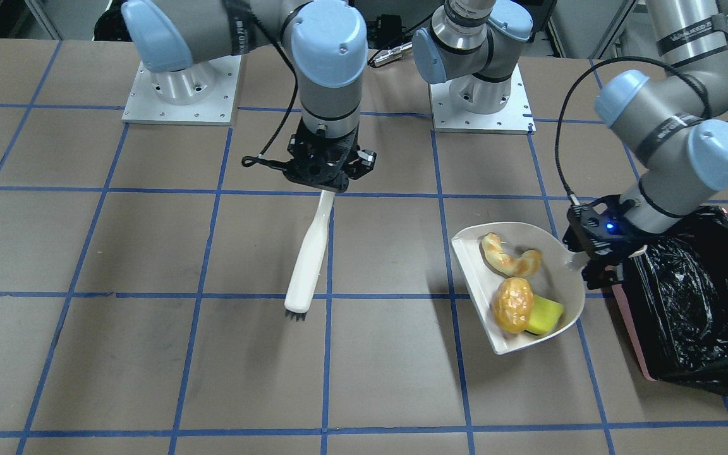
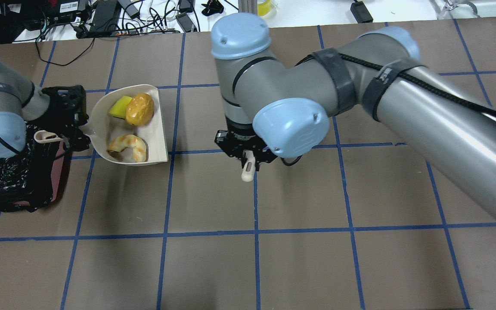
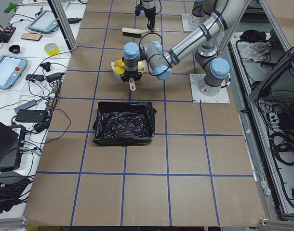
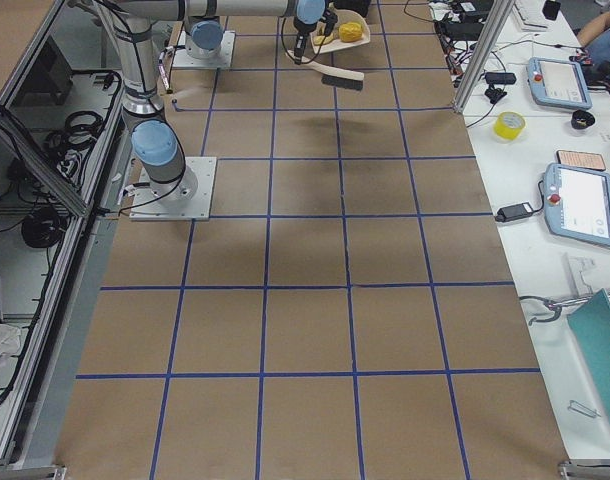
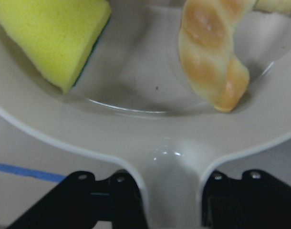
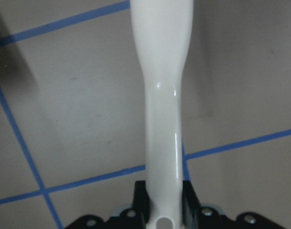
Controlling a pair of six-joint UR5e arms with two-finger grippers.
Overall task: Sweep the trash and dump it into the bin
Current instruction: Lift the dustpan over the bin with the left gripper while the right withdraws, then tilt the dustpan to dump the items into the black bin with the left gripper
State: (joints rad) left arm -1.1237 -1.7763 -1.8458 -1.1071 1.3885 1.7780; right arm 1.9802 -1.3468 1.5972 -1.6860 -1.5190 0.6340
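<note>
Three bits of trash sit in the shallow beige plastic dustpan [image 1: 553, 281]: in the front-facing view the curved tan croissant-like piece [image 1: 508, 256] is toward 12 o'clock, the golden-brown lumpy potato-like oval [image 1: 512, 304] toward 6, and the yellow sponge wedge [image 1: 544, 315] touches the oval at its 3 o'clock. The left gripper [image 1: 582, 259] is clamped tight on the pan's stubby handle, with the pink rectangular bin [image 1: 686, 303], lined with a crinkled black bag, right at the pan's 3 o'clock. The right gripper [image 1: 323, 184] is pinched closed around the handle of the white plastic brush [image 1: 310, 253], well off at the pan's 9 o'clock.
</note>
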